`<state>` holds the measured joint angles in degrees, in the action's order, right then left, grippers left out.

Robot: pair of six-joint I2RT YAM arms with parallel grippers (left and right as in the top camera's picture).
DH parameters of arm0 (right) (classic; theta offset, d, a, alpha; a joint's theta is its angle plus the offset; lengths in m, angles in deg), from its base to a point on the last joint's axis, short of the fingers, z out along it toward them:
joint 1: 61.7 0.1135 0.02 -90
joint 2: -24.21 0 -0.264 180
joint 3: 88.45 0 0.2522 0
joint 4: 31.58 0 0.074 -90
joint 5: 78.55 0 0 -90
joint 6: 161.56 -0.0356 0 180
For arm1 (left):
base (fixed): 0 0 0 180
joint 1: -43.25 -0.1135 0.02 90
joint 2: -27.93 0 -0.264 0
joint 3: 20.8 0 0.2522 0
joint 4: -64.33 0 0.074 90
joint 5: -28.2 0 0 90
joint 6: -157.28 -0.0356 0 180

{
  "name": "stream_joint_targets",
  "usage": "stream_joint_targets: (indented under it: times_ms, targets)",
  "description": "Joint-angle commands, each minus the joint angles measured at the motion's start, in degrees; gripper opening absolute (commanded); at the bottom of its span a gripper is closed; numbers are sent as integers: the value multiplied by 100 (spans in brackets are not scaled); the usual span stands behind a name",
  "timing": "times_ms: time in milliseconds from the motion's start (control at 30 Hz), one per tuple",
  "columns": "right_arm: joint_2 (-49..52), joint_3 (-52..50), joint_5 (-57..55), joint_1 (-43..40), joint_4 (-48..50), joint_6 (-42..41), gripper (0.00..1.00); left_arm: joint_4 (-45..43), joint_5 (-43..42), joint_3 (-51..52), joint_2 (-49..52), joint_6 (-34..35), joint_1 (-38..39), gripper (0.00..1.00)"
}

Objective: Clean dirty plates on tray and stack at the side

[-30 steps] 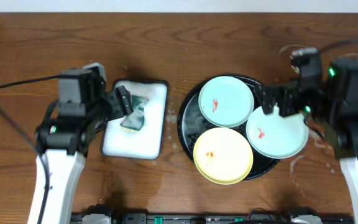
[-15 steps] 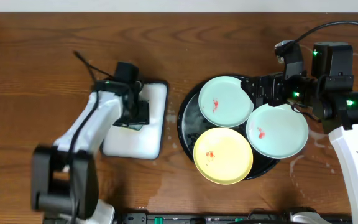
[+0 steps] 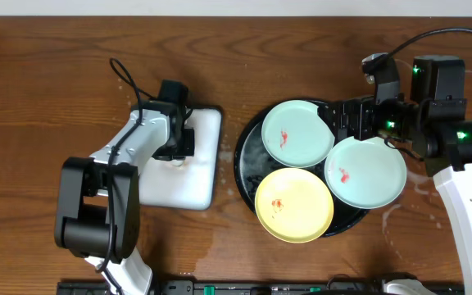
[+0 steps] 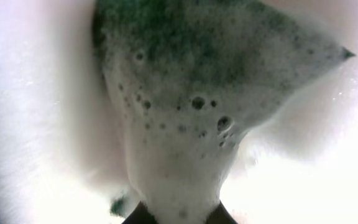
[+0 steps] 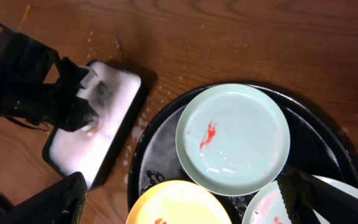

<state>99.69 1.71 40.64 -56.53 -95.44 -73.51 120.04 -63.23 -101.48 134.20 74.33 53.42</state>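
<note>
1. The left gripper (image 3: 177,146) is down in the white dish (image 3: 195,187), which lies on the table (image 3: 39,82) left of centre, nearer the far edge than the near one. The gripper is near the dish's middle.
2. The left wrist view shows the gripper's two fingertips pinched together on a green sponge (image 4: 185,93). The sponge is thick with white foam (image 4: 179,168) and bubbles, and white foam fills the dish around it.
3. The tray (image 3: 242,156) sits right of the dish, just beside it with a narrow strip of table between them. Its black floor is wet and streaked with foam on the left side.
4. All three plates lie on the tray:
   - The far mint plate (image 3: 297,133) lies flat at the tray's far side, with a red stain (image 3: 284,135) left of its middle.
   - The yellow plate (image 3: 293,205) is at the tray's near edge and reaches over the rim. It has a small red stain (image 3: 277,203).
   - The right mint plate (image 3: 365,172) hangs out over the tray's right rim and has a red stain (image 3: 346,174) on its left part. Its edge meets the yellow plate's, and I cannot tell which lies on top.
5. The right gripper (image 3: 344,123) hovers over the tray's far-right rim, between the two mint plates. In the right wrist view its fingers are spread wide with nothing between them.
6. White wet marks (image 3: 400,215) show on the table near the right edge, beside the tray.
</note>
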Motion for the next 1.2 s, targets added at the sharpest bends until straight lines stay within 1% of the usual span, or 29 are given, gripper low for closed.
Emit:
stream_joint_targets:
  times_ms: [0,33,67,133,233,400,533,567,600,633,667,767,900,933,967,1000,1033,1067,1167]
  targets:
    - [-37,118,107,50,-2,-37,97,374,-245,-367,-529,52,15,49]
    - [-37,118,107,50,-4,-37,97,385,-243,-393,-778,50,15,54]
    - [-37,118,107,50,-4,-37,97,378,-240,-393,-892,50,15,57]
    - [-37,118,107,50,-4,-37,97,273,-232,-389,-1086,44,15,57]
    - [-37,118,107,50,-4,-37,98,-39,-42,-304,-1032,44,15,57]
    - [-37,118,107,50,-26,-42,98,-975,-42,50,-437,2,15,57]
    - [-37,118,107,50,-35,-105,98,-1196,-46,52,247,4,15,57]
    - [-37,118,107,50,-46,-107,98,-1235,-46,52,422,4,15,56]
    - [-37,118,107,50,-50,-105,98,-1252,-46,52,483,4,15,48]
    - [-37,118,107,50,-52,-105,99,-1250,-48,52,518,4,15,20]
    - [-37,118,107,50,-52,-105,99,-1250,-48,46,505,4,15,8]
    - [-37,118,107,50,-50,-105,99,-1211,-52,-11,323,4,15,7]
    - [-37,118,107,50,-50,-105,99,-1119,-66,-103,-173,4,15,8]
    - [-37,118,107,50,-50,-105,99,-1119,-63,-103,-310,4,15,9]
    - [-37,118,107,50,-50,-105,99,-1110,-66,-103,-459,7,15,37]
    - [-37,118,107,50,-52,-105,99,-1084,-66,-103,-575,9,15,51]
    - [-37,118,107,50,-52,-105,99,-1040,-68,-103,-673,9,15,58]
    - [-37,118,107,50,-55,-105,99,-979,-68,-103,-743,7,15,62]
    - [-37,118,107,50,-74,-103,99,-634,-63,-103,-820,7,15,65]
